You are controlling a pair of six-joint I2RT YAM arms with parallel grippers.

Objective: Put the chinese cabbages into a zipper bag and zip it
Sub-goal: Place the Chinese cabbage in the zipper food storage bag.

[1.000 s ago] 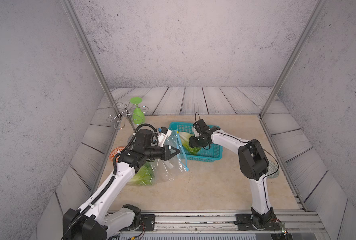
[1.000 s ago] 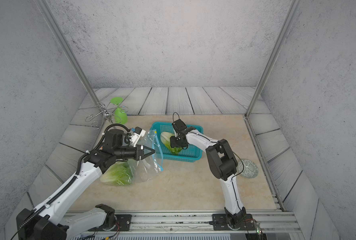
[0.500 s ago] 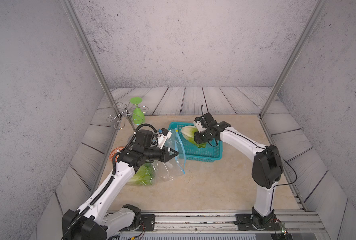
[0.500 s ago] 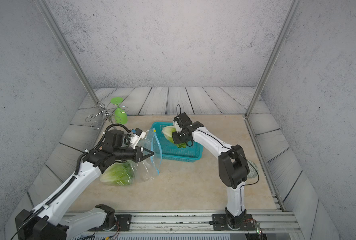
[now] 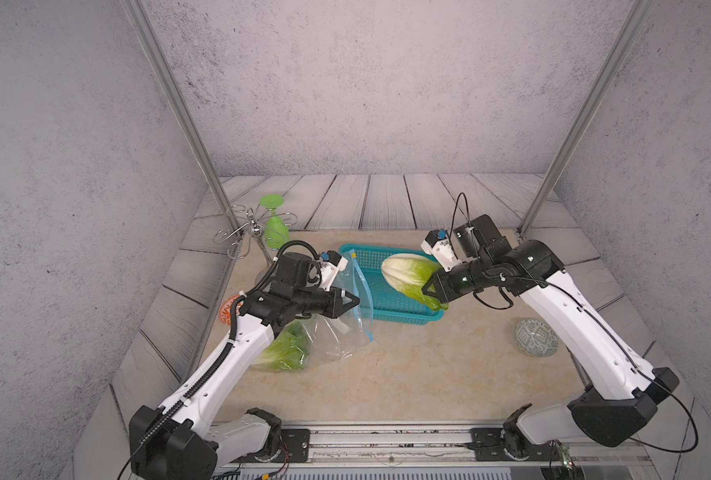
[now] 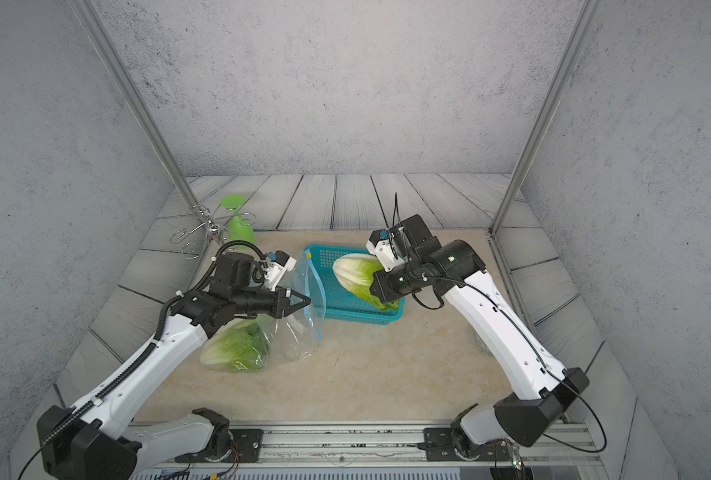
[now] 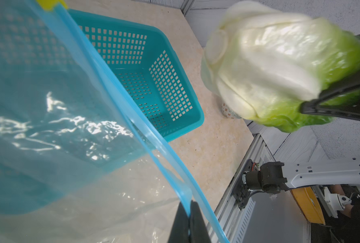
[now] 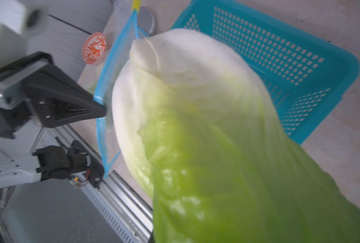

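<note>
The right fingers (image 5: 431, 289) were clamped narrow on the leafy green end of a chinese cabbage (image 5: 405, 270). They held it in the air, clear of the teal basket (image 5: 403, 321), at the centre of both top views, with its white base pointing toward the bag. Left of it in the frame, the left fingers (image 5: 347, 300) were pinched shut on the blue zip rim of the zipper bag (image 5: 345, 332), holding the mouth up and open. Green leaves of another head (image 5: 285, 351) showed through the clear film lower left of centre, resting on the desk (image 5: 407, 382). How many heads lay inside could not be told.

The held head looked light but bulky. Its crinkled leaves seemed soft and crushable, so a grip there would probably give and let it sag or slip. The ribbed white base seemed the firmer hold. The bag's film looked limp and slick, and only the stiffer zip rim seemed worth gripping.
</note>
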